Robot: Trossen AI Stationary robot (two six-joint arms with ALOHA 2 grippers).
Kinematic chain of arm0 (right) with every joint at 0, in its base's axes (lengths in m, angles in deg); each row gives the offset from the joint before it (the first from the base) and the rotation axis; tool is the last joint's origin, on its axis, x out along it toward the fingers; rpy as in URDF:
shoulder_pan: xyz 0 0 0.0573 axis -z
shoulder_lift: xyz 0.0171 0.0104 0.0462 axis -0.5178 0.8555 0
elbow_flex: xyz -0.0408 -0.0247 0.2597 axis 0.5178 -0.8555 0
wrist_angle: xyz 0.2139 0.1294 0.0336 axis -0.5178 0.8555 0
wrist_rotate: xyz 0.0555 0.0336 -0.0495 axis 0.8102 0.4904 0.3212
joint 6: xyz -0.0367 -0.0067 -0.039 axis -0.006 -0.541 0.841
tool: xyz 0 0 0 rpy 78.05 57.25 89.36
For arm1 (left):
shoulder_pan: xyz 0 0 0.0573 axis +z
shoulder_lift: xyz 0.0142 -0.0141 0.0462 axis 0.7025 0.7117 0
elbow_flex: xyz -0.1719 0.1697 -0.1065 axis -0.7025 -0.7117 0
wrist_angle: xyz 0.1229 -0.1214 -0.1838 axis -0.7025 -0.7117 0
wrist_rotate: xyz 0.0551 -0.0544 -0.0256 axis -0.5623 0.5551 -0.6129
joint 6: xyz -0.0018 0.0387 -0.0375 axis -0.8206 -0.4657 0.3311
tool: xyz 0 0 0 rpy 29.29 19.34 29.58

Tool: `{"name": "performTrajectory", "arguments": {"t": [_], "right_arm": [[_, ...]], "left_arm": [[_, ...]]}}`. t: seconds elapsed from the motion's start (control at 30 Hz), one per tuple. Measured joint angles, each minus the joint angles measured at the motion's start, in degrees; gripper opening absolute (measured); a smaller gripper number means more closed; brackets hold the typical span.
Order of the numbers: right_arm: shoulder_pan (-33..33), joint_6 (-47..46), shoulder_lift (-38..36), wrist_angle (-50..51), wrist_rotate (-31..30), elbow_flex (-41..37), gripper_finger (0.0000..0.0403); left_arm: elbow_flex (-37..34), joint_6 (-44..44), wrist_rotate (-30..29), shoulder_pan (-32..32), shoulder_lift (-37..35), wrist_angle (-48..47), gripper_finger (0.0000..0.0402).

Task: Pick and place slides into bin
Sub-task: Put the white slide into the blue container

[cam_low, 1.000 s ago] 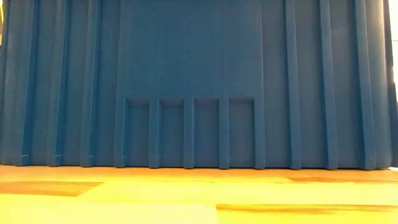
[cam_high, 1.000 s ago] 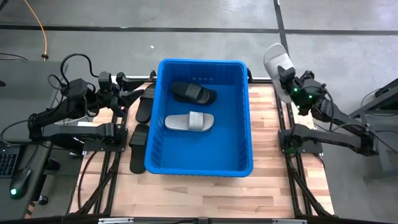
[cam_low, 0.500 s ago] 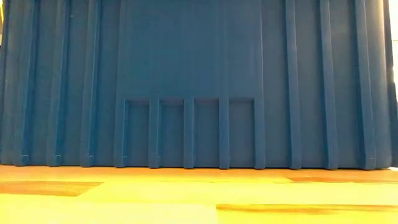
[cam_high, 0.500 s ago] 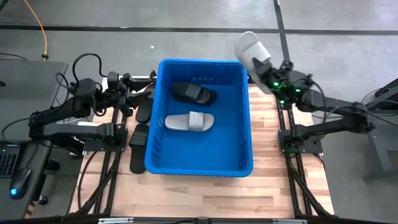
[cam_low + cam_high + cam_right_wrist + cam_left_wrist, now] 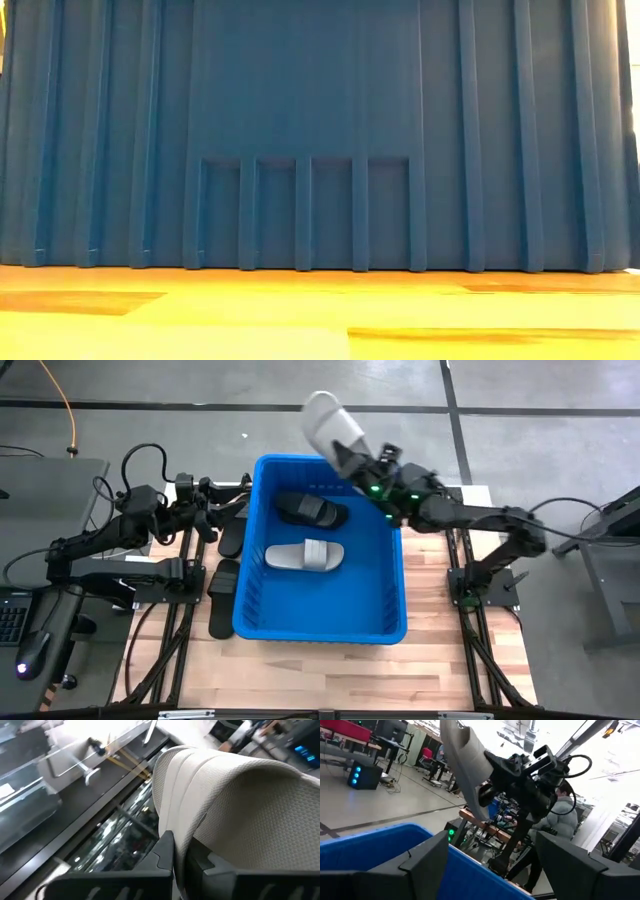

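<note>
The blue bin (image 5: 320, 622) stands mid-table; its ribbed wall (image 5: 320, 130) fills the low view. A black slide (image 5: 312, 509) and a light grey slide (image 5: 305, 556) lie flat on the bin's floor. My right gripper (image 5: 356, 458) is shut on another light grey slide (image 5: 333, 422), held high over the bin's far rim. That held slide (image 5: 462, 765) also shows in the left wrist view. Black slides (image 5: 222, 578) lie on the table left of the bin. My left gripper (image 5: 490, 865) stands open beside the bin's left wall, with nothing between its fingers. My right gripper pinches a thin edge (image 5: 181, 840) of the light grey slide between its two fingers, at the side of the slide's middle. Strap or sole, I cannot tell. The slide is lifted clear and sticks out beyond the fingers, slanting up toward the table's far left.
Wooden table top (image 5: 320, 310) lies bare in front of the bin and to its right (image 5: 435, 620). A grey floor (image 5: 150, 420) surrounds the table. Beyond the table, the left wrist view shows a person in a grey top (image 5: 562, 815) among workbenches.
My right gripper, still shut on the light grey slide, has swung from the table's far right corner toward the left and upward. It now holds the slide over the bin's far rim. The slide has turned with it.
</note>
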Motion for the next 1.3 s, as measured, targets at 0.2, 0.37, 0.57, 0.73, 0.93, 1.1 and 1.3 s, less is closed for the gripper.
{"name": "performTrajectory", "arguments": {"t": [0.2, 0.37, 0.57, 0.73, 0.93, 1.1, 1.3], "right_arm": [[0.19, -1.92, 12.29, -1.12, 8.57, 13.4, 0.0], [0.19, -4.25, 20.05, -1.35, 14.27, 23.72, 0.0], [0.19, -7.7, 24.6, -1.49, 16.61, 30.08, 0.0], [-0.16, -11.48, 26.56, -6.09, 18.16, 30.72, 0.0], [-1.61, -14.23, 28.13, -9.12, 18.45, 30.72, 0.0], [-2.56, -13.57, 28.74, -11.51, 18.33, 30.72, 0.0], [-2.8, -13.49, 28.74, -9.89, 18.27, 30.72, 0.0]], "left_arm": [[0.0, -0.02, -0.31, 0.0, 0.89, -0.09, 0.0289], [0.02, -3.01, -2.09, 0.0, 1.21, -0.22, 0.029], [0.02, -7.61, -3.31, 0.0, 1.2, -0.09, 0.029], [0.02, -9.08, -3.33, 0.0, 1.72, -0.07, 0.0289], [0.02, -10.54, -3.32, 0.0, 3.87, 0.61, 0.0289], [0.02, -10.56, -3.33, 0.0, 5.41, 2.02, 0.0289], [0.02, -10.54, -3.32, 0.0, 7.38, 8.11, 0.0289]]}}
